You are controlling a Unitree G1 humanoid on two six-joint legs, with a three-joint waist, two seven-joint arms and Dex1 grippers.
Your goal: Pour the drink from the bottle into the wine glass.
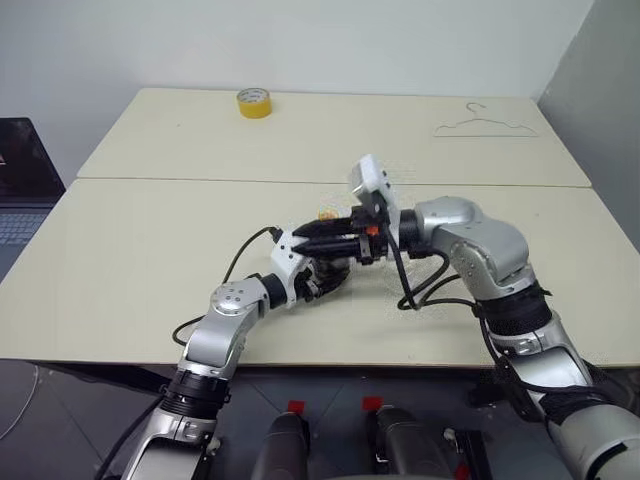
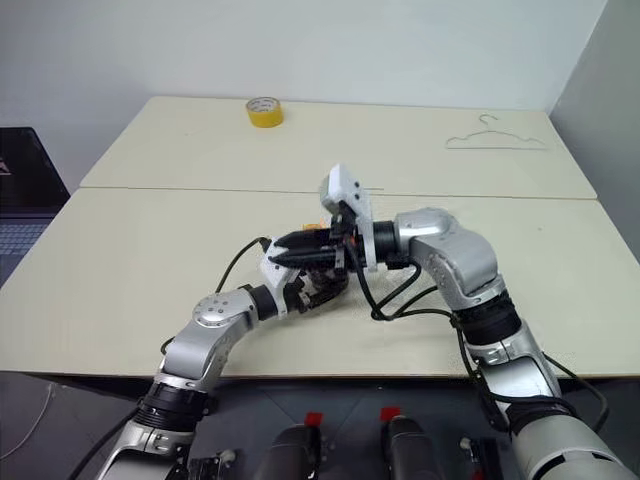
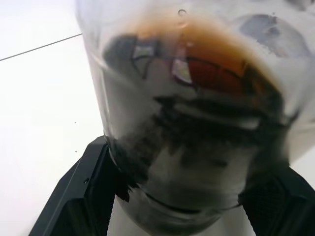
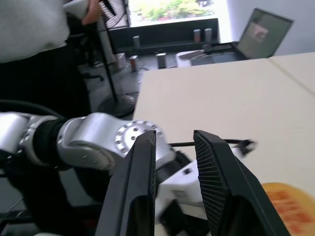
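My left gripper (image 1: pixel 322 278) is shut on the bottle (image 3: pixel 197 123), near the middle of the front table. The clear bottle stands between the black fingers (image 3: pixel 74 196), and the dark brown drink (image 3: pixel 216 73) shows through its wall. Its yellow cap (image 1: pixel 327 214) peeks out just behind the grippers and shows again as the yellow cap (image 4: pixel 290 206) in the right wrist view. My right gripper (image 1: pixel 305 235) lies level just above the left one, pointing left. Its fingers (image 4: pixel 142 187) stand slightly apart with nothing between them. The wine glass is out of view.
A yellow tape roll (image 1: pixel 253 102) sits at the far left of the back table and a wire hanger (image 1: pixel 487 125) lies at its far right. A laptop (image 1: pixel 20 190) stands left of the tables. A person (image 4: pixel 29 24) is partly seen in the right wrist view.
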